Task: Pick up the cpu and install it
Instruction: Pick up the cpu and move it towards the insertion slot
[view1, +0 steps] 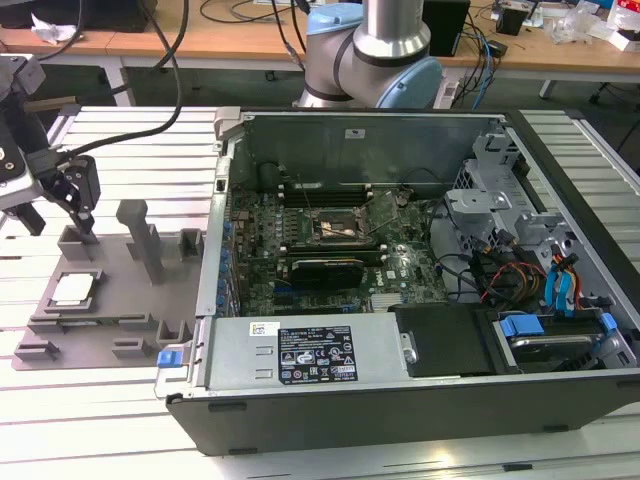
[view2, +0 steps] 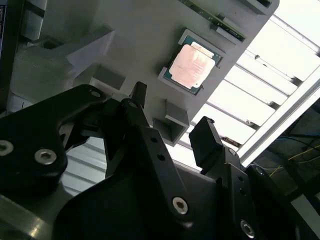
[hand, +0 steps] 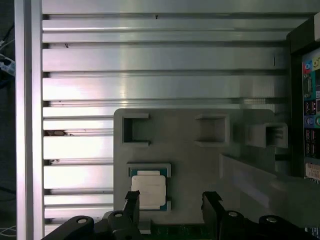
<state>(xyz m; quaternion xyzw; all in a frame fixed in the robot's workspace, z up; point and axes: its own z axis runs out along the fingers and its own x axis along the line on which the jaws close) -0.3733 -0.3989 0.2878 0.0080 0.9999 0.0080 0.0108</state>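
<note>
The arm (view1: 395, 30) has a silver metal tube and rounded grey joints closed with light blue caps (view1: 420, 75). Thick black cables (view1: 178, 60) lead to its wrist end, where a grey housing (view1: 12, 75) sits above the claw (view1: 60, 215). The claw is matt black all over, built from flat, angular links with rounded corners. In both wrist views, small silver screws (view2: 46, 156) (hand: 118, 215) with round heads sit at the link pivots. In the second wrist view, smaller holes dot the long bars. Each of the two fingers (view2: 205, 140) narrows to a blunt, squared black tip.
</note>
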